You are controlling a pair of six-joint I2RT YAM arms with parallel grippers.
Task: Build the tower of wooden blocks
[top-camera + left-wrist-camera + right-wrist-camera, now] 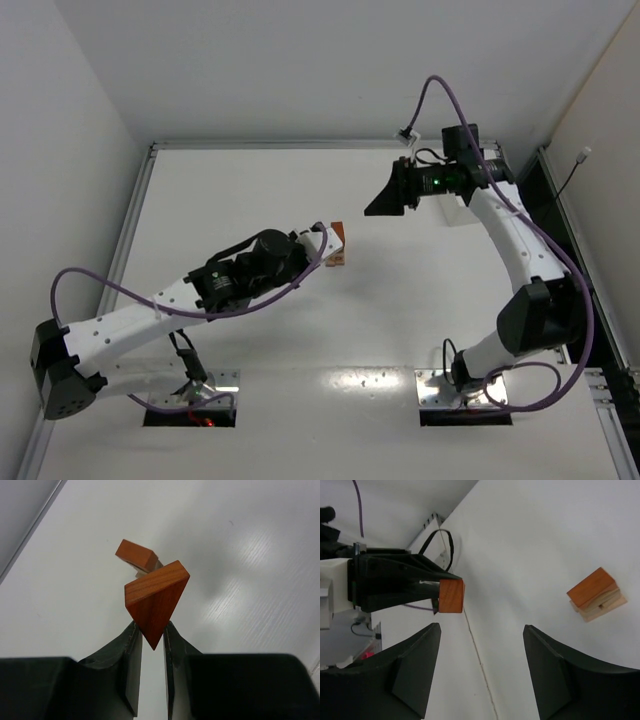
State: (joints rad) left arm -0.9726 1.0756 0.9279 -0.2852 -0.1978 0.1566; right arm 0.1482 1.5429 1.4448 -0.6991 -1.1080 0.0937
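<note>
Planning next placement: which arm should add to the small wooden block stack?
Left. The left gripper grips a reddish-brown triangular wooden wedge close to the tan-and-reddish block tower; the right gripper stands open, empty, farther off.

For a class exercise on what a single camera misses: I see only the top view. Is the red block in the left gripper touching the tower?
Observer: No. The right wrist view shows bare table between the wedge in the left gripper and the tower.
Operator: A wedge? From above I can't tell its shape.
Observer: The left wrist view shows a triangular piece with its lower point pinched between the fingers.
Operator: Is the right gripper carrying anything?
Observer: No. Its own view shows the jaws open with nothing between them.
</note>
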